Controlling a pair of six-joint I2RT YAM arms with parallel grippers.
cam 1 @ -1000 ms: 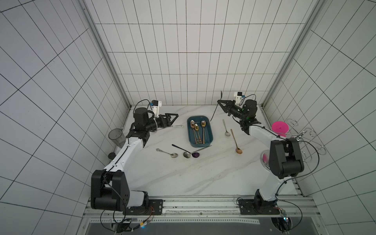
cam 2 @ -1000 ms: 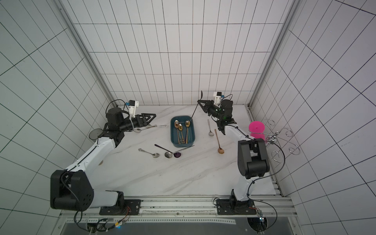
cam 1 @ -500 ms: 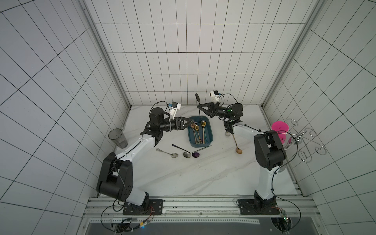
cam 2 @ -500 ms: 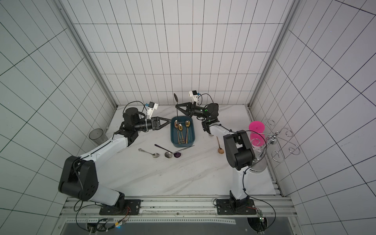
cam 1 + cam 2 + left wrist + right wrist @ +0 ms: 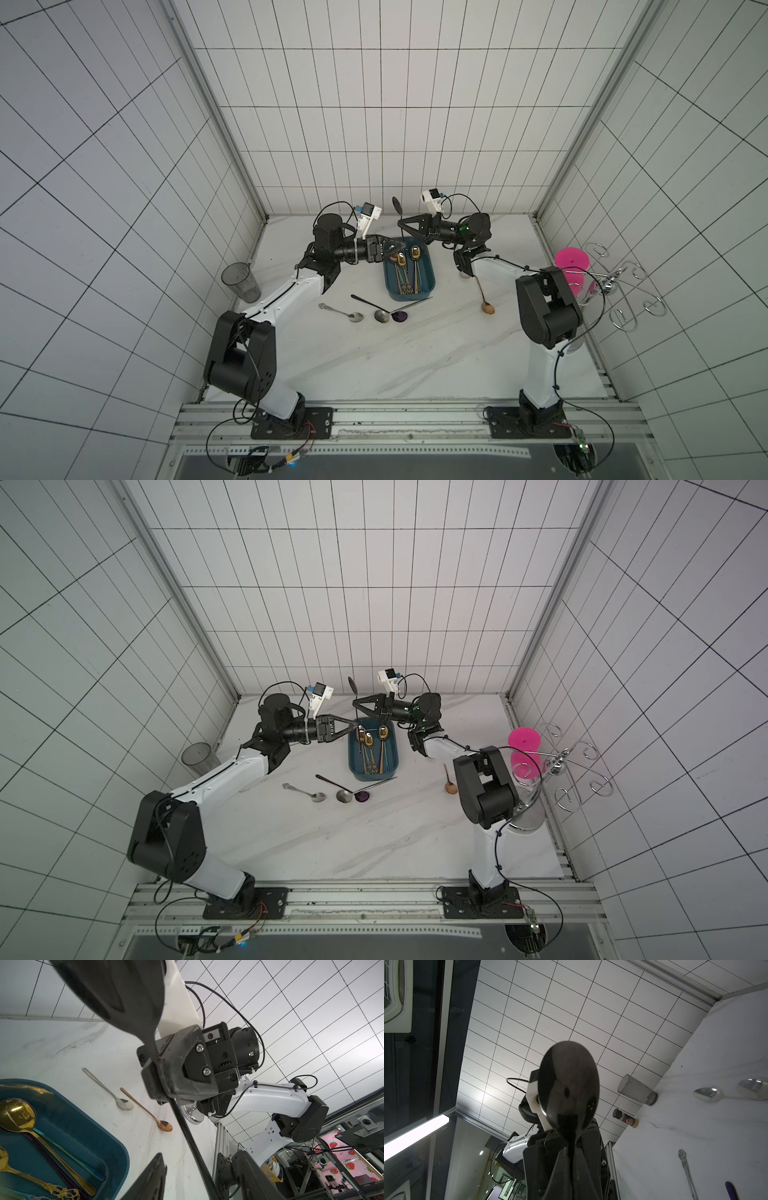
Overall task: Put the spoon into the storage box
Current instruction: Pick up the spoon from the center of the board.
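Both arms have swung in over storage box (image 5: 430,282) far end. Black spoon (image 5: 397,204): likely stiff, light, slick. Right gripper (image 5: 401,224) pinches neck; left gripper (image 5: 399,248) spread astride lower handle, the better hold.

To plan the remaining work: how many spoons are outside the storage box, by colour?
Silver spoons: 5
Rose-gold spoon: 1
Purple-bowled spoon: 1
Black spoon, in the right gripper: 1
Total: 8
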